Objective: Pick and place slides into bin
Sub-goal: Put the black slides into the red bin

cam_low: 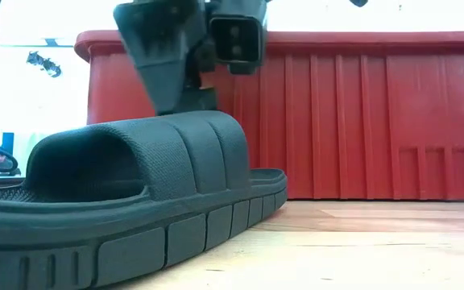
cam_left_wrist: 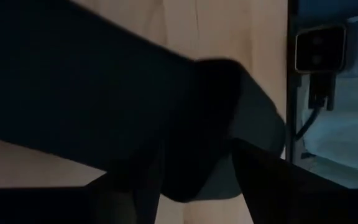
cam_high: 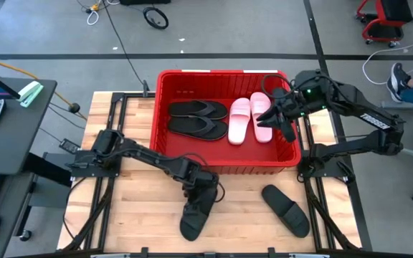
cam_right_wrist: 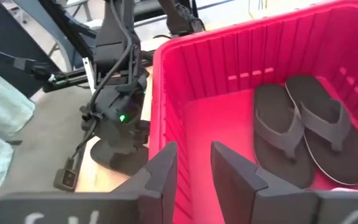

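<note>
— Over the bin (cam_high: 224, 166), what is your right end effector (cam_high: 273, 115) doing?
— It hovers above the pink slides (cam_high: 250, 119), fingers parted, empty. Both flip-flops (cam_high: 198, 119) lie beside them inside.
— And your left end effector (cam_high: 199, 192)?
— Down on one black slide (cam_high: 196, 213) on the desk (cam_high: 135, 222); I cannot tell whether its grip has closed. The other black slide (cam_high: 286, 209) lies near.

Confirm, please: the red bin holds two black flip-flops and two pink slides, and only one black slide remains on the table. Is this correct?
Not quite. The high view shows two black slides on the table, not one: one black slide under the left gripper, another lying free nearby. The rest holds: the red bin contains the black flip-flops and pink slides.
</note>
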### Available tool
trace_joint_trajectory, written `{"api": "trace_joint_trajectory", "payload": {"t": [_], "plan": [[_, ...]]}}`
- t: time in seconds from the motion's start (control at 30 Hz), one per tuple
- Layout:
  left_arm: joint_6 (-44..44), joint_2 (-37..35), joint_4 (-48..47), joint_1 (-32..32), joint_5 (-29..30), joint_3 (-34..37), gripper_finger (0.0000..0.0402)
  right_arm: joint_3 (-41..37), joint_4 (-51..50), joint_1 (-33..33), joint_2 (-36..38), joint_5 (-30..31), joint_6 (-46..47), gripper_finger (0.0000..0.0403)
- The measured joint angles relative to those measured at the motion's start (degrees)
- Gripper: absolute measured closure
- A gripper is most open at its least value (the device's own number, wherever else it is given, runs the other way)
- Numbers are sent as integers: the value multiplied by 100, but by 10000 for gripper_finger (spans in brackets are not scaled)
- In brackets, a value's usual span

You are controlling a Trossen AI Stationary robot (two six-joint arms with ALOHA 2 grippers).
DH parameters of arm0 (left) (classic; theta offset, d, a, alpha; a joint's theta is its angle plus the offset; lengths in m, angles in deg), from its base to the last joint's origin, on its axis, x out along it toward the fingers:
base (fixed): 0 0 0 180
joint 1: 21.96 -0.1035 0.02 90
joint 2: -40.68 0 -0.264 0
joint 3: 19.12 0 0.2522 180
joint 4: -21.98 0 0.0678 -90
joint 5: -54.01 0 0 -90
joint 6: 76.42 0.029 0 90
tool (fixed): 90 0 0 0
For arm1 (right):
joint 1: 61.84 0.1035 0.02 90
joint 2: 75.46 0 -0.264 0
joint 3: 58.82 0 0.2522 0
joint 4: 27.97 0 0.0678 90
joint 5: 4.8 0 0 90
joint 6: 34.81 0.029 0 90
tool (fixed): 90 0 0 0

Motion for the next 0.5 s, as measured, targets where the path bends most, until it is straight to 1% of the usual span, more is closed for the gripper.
{"api": "trace_joint_trajectory", "payload": {"t": [0.17,0.5], "plan": [[21,-7,58,126,-408,15,209,0,0,0,4,111,2,299],[35,127,233,504,-410,14,216,-1,0,-1,4,130,9,300]]}}
